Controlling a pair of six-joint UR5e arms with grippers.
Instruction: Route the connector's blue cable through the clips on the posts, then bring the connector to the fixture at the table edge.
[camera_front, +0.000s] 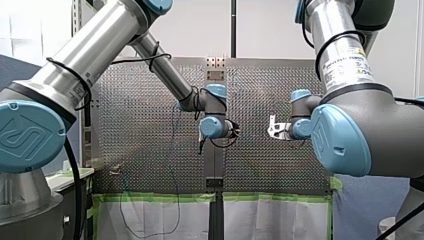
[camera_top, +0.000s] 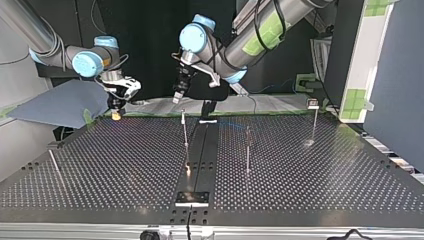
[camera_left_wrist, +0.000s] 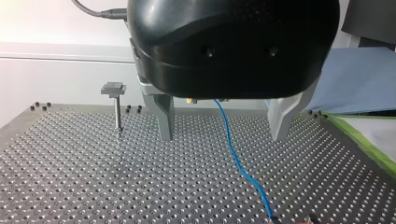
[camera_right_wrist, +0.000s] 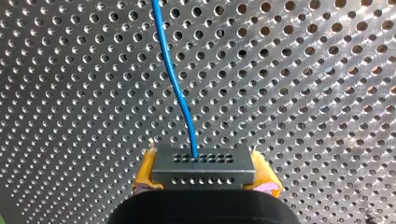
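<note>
My right gripper (camera_right_wrist: 204, 171) pinched the grey connector (camera_right_wrist: 203, 161) between its yellow pads (camera_right_wrist: 145, 170). From the connector's face, the blue cable (camera_right_wrist: 175, 79) ran away over the perforated table (camera_right_wrist: 303, 93). My left gripper (camera_left_wrist: 223, 133) hung above the table with its metal fingers (camera_left_wrist: 164, 116) spread. The cable showed between them, touching neither. Beyond one finger stood a clip-topped post (camera_left_wrist: 116, 107).
</note>
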